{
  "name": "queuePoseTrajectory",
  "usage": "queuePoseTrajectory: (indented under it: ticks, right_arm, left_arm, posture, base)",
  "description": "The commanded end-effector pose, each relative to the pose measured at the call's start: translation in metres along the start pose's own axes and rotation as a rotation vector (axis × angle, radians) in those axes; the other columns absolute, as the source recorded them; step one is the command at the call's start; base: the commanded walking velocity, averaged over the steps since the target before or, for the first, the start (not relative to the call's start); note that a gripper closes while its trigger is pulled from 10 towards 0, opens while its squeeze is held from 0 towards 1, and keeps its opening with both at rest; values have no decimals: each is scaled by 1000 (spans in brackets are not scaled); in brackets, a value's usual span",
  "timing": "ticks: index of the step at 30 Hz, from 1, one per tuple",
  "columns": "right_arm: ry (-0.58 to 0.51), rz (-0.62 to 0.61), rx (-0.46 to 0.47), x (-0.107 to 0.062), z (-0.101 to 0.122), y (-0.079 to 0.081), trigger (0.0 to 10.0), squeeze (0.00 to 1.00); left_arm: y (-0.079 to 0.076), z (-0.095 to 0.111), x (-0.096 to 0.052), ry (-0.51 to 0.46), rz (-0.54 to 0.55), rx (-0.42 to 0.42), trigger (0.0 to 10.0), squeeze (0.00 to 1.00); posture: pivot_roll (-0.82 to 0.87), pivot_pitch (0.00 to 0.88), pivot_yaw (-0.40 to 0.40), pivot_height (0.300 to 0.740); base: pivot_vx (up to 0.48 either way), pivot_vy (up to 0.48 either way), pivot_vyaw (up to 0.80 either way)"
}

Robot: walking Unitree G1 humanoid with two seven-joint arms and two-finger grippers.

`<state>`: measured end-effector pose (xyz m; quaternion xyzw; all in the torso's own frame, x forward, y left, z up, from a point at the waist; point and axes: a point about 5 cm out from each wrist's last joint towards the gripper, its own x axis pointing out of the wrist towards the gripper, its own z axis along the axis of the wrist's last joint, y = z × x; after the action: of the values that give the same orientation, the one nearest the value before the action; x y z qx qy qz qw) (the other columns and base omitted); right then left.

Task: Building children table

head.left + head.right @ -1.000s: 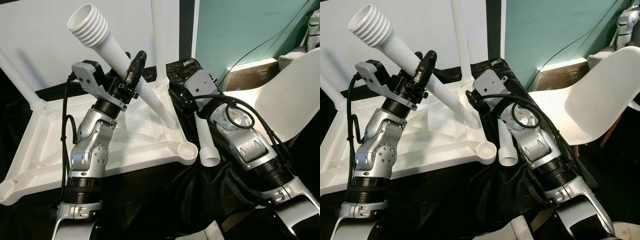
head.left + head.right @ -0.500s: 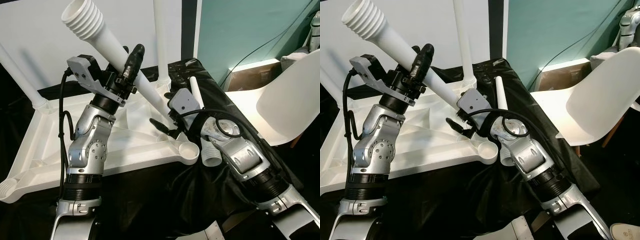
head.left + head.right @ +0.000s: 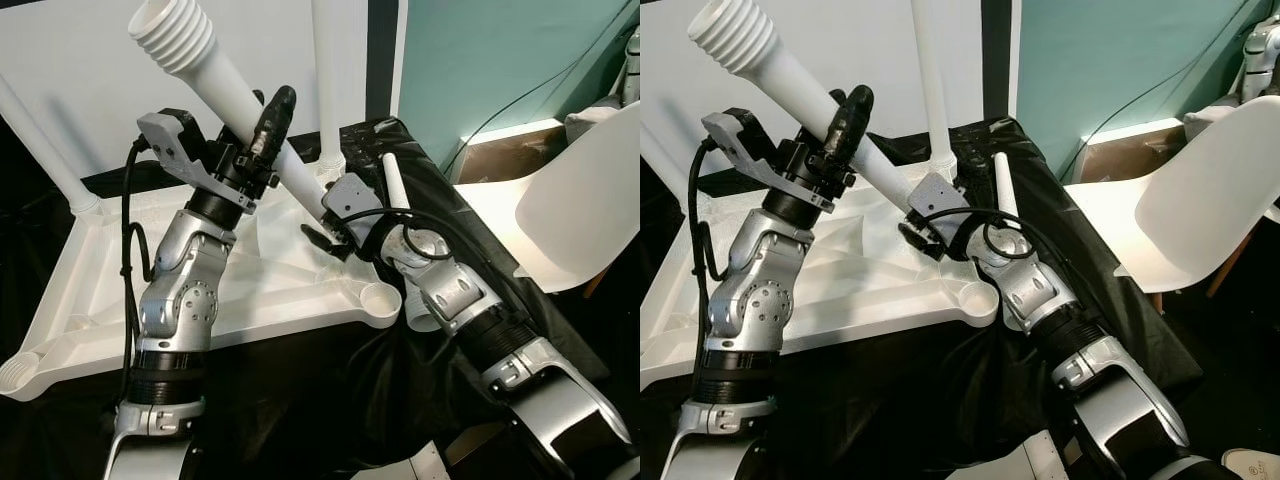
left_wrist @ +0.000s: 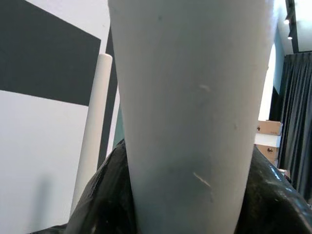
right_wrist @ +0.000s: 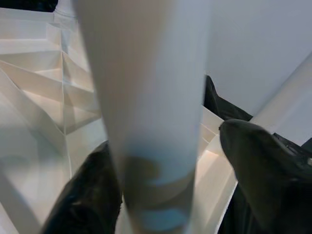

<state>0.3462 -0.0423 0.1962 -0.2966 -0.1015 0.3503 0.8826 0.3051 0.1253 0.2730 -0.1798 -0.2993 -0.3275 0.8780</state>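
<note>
My left gripper (image 3: pixel 268 118) is shut on a white table leg (image 3: pixel 230 95), held tilted with its ribbed end up and to the left. The leg fills the left wrist view (image 4: pixel 190 122) between the black fingers (image 4: pixel 100 197). The leg's lower end hangs over the upturned white tabletop (image 3: pixel 250 290). My right gripper (image 3: pixel 322 238) is open around that lower end; in the right wrist view the leg (image 5: pixel 151 122) touches one finger (image 5: pixel 83 195) and stands apart from the other. A second loose leg (image 3: pixel 396 195) lies on the black cloth beside the tabletop.
Two legs stand fitted in the tabletop's far corners (image 3: pixel 325 80) (image 3: pixel 40 150). The near right corner socket (image 3: pixel 378 297) is open. A white chair (image 3: pixel 575 215) and a cardboard box (image 3: pixel 500 155) stand to the right, against a teal wall.
My right arm swung left from the cloth by the loose leg to the lower end of the held leg. The left gripper kept its hold, shifting the leg only slightly.
</note>
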Motion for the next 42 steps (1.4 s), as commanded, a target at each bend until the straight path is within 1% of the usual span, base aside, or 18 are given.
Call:
queuePoseTrajectory:
  ticks: [1,2,3,4,8,9,14,15,16,17,18,19,20,22,24,31,37,42]
  right_arm:
    - [2,-16,20,-1,-2,2,0,0]
    - [12,-56,49,-1,-6,1,0,0]
    - [12,-56,49,-1,-6,1,0,0]
    - [15,-75,53,0,-7,1,0,0]
    - [25,-133,51,0,-10,-3,0,0]
    - [28,-150,50,-1,-11,-5,0,0]
    - [43,-207,36,-1,-12,-14,0,0]
    - [48,-237,21,-2,-12,-19,0,0]
    - [48,-237,21,-2,-12,-19,0,0]
    - [49,-248,14,-2,-12,-21,0,0]
    - [49,-248,14,-2,-12,-21,0,0]
    - [61,-271,-1,-3,-12,-25,0,0]
    - [70,-281,-11,-3,-12,-27,0,0]
    - [71,-284,-13,-3,-13,-27,0,0]
    - [98,-321,-52,-3,-15,-33,0,0]
    - [102,-333,-102,-1,-12,-36,0,0]
    - [158,-352,-177,-5,-18,-42,0,0]
    - [160,-359,-206,-3,-20,-44,0,0]
  left_arm:
    - [-13,1,2,-11,-156,-35,1804,0]
    - [-13,0,1,-6,-141,-55,5098,0]
    - [-13,0,1,-6,-141,-55,5098,0]
    - [-13,0,1,-3,-147,-67,10000,0]
    - [-14,-2,3,5,-159,-75,10000,0]
    - [-14,-2,3,10,-166,-64,10000,1000]
    - [-12,-5,8,17,-120,-32,10000,1000]
    - [-7,-5,9,14,-82,-16,10000,255]
    - [-7,-5,9,14,-82,-16,10000,255]
    - [-4,-6,9,24,-59,14,10000,0]
    - [-4,-6,9,24,-59,14,10000,0]
    - [5,-9,8,51,-1,120,10000,0]
    - [9,-11,7,63,27,180,10000,0]
    - [10,-11,7,64,30,187,10000,0]
    - [13,-18,3,123,47,326,10000,0]
    - [20,-20,0,131,109,361,10000,0]
    - [27,-28,-7,175,124,471,10000,0]
    - [29,-32,-8,178,137,485,10000,0]
  posture:
    - [-62,0,77,740]
    - [-63,0,79,740]
    - [-63,0,79,740]
    - [-70,0,85,740]
    - [-76,0,91,740]
    - [-83,0,95,740]
    - [-88,0,99,740]
    - [-89,0,99,740]
    - [-89,0,99,740]
    - [-90,0,99,740]
    - [-90,0,99,740]
    - [-90,0,99,740]
    - [-90,0,99,740]
    - [-90,0,99,740]
    - [-84,0,94,740]
    - [-82,0,92,740]
    - [-84,0,91,740]
    - [-82,0,91,740]
  base:
    - [0,0,0]
    - [0,0,0]
    - [0,0,0]
    - [0,0,0]
    - [0,0,0]
    - [0,0,0]
    - [0,0,0]
    - [0,0,0]
    - [0,0,0]
    - [0,0,0]
    - [0,0,0]
    - [0,0,0]
    - [0,0,0]
    - [0,0,0]
    - [0,0,0]
    - [0,0,0]
    - [0,0,0]
    - [0,0,0]
